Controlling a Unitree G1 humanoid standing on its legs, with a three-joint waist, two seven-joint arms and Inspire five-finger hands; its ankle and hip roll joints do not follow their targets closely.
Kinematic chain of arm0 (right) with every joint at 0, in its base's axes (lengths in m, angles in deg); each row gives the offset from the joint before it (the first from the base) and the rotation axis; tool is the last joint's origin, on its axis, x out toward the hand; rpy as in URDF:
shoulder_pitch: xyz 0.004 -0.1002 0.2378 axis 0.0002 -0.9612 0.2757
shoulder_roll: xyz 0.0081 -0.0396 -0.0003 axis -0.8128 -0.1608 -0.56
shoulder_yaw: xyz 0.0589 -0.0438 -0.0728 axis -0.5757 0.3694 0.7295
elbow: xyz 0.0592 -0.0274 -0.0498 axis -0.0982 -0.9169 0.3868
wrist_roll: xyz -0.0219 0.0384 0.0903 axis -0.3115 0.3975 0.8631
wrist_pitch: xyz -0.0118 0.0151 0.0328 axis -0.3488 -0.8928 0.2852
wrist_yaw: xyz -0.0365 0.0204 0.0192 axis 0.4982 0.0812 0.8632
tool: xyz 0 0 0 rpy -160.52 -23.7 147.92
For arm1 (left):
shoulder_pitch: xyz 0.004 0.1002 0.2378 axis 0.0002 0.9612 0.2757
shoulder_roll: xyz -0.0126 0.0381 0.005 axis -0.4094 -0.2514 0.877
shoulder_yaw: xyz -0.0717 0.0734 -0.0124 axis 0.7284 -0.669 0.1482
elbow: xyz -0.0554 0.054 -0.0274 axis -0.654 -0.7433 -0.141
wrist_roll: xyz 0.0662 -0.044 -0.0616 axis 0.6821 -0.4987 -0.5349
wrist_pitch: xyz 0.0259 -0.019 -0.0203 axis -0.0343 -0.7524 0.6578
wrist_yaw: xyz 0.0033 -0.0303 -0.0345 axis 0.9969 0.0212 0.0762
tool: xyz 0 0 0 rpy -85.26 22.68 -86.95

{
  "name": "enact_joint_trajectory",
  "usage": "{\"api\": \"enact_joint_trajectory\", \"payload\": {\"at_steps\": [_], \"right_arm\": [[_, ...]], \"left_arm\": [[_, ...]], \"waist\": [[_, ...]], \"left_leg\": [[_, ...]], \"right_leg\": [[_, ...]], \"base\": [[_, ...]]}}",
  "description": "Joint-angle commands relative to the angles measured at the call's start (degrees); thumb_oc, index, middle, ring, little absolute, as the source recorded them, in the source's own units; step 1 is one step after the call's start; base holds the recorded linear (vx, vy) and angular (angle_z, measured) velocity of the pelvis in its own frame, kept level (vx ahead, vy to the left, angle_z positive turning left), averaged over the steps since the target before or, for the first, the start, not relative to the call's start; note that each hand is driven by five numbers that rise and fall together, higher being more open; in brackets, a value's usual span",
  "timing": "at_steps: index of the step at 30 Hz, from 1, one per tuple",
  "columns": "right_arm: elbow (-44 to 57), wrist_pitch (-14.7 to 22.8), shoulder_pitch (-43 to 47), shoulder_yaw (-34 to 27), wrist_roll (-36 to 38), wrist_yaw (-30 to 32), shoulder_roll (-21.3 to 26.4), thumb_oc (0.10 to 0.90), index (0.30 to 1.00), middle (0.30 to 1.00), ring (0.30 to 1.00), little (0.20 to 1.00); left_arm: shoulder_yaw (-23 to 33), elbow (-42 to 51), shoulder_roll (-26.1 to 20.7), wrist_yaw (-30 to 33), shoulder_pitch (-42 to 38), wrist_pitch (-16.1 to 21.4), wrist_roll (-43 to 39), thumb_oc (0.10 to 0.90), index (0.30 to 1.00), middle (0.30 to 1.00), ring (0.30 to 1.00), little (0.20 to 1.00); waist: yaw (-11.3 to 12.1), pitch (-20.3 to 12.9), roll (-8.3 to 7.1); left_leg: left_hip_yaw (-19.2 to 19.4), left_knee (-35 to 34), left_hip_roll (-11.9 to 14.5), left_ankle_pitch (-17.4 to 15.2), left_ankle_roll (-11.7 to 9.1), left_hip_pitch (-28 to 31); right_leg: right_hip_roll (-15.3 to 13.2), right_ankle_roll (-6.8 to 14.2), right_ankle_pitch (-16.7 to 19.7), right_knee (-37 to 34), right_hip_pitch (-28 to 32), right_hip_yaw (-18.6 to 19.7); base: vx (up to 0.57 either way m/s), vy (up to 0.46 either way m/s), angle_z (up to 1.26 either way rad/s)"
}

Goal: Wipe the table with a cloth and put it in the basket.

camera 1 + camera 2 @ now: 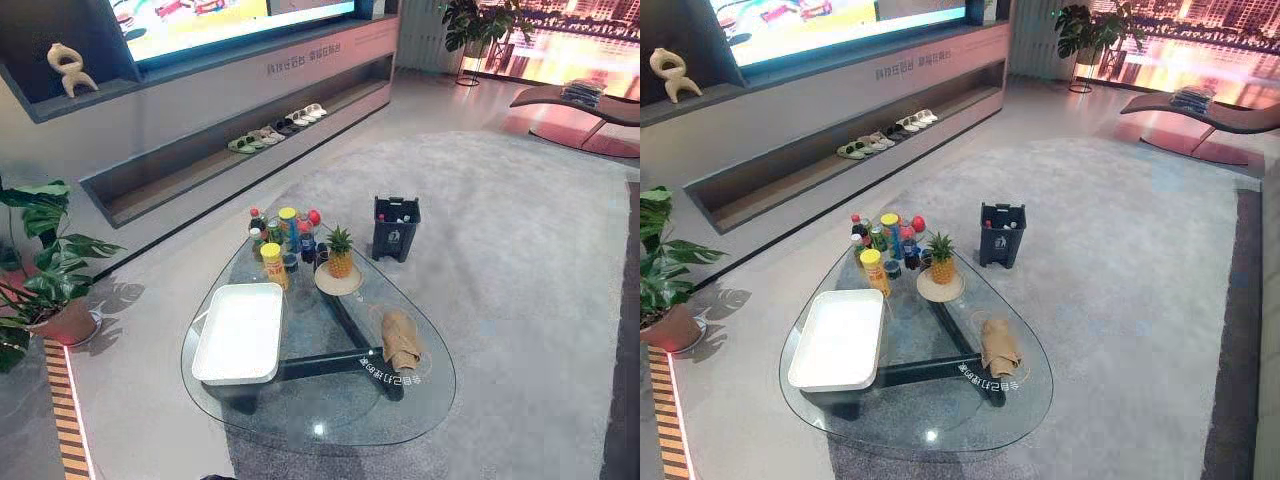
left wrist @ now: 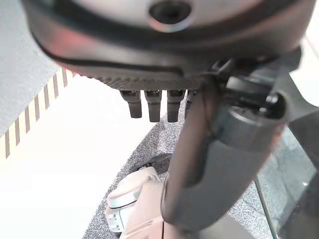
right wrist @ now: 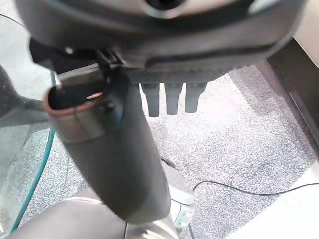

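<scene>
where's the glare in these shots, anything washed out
Left eye view: one small bright glint on the clear glass table near its closest edge, well clear of the crumpled tan cloth. Left wrist view: the pale floor past the left hand is washed out to white.

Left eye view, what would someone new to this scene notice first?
Probably the glass table, with a large white tray on its left side. A crumpled brown cloth lies toward its right edge, and bright bottles cluster with a small pineapple at its far end.
</scene>
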Motion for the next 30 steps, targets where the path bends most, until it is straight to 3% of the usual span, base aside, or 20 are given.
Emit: {"api": "enact_joint_trajectory", "payload": {"at_steps": [1,30], "right_arm": [[-2.4,-0.5,3.7,1.4,-1.1,1.3,1.2,0.8,0.9,0.9,0.9,0.9],[-2.4,-0.5,3.8,1.4,-0.8,1.1,1.5,0.8,0.9,0.9,0.9,0.9]], "left_arm": [[0.5,-3.9,0.6,-0.5,-4.6,0.5,0.7,0.8,0.9,0.9,0.9,0.9],[1.1,-3.7,0.2,0.5,-4.9,0.7,-1.3,0.8,0.9,0.9,0.9,0.9]], "waist": [[0.5,2.2,-0.59],[0.5,2.2,-0.54]], "left_leg": [[0.4,0.3,-3.4,-3.5,1.5,0.8],[0.3,0.3,-3.4,-3.5,1.6,0.8]], "right_leg": [[0.7,0.2,-0.9,0.9,0.8,-2.6],[0.7,0.2,-0.9,0.9,0.8,-2.6]], "base": [[-0.2,0.114,-0.59],[0.0,0.0,0.0]]}}
